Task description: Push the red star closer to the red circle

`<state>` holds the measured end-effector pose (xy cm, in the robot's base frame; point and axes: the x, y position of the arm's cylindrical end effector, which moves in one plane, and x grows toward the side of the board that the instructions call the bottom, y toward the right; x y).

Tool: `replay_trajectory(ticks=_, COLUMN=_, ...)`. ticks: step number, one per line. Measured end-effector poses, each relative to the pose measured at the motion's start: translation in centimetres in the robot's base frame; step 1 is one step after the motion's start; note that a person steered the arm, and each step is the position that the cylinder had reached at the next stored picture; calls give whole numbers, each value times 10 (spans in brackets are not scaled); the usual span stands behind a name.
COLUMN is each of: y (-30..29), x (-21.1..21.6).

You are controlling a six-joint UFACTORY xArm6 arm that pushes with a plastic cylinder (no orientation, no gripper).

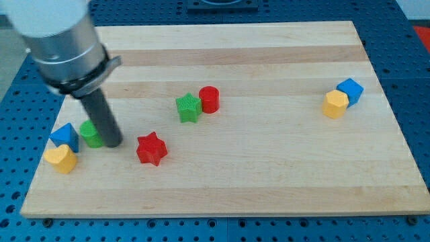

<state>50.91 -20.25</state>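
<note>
Now my tip [113,144] sits between green block [90,134] and red star [151,148].

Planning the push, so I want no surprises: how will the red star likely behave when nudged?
The red star sits flat and squat, so it probably slides, not tips. Its points may make it spin if my tip hits off-centre. It looks rigid and light on the smooth board.

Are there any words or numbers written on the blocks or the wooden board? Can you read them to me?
None: there is no word, number or sign to read anywhere in this view.
The wooden board is plain.
The red star, red circle and green star are plain too.
My tip sits left of the red star; the rod has no label.
</note>
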Motion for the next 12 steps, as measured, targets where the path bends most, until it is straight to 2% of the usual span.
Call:
replay_trajectory(ticks=1, y=-37, x=19)
replay_trajectory(ticks=2, y=-42, x=45)
replay_trajectory(ticks=3, y=-7, x=49)
replay_trajectory(ticks=6, y=110, x=-11)
replay_trajectory(ticks=9, y=40, x=53)
replay_trajectory(ticks=10, y=66, x=51)
replay_trajectory(ticks=12, y=132, x=-10)
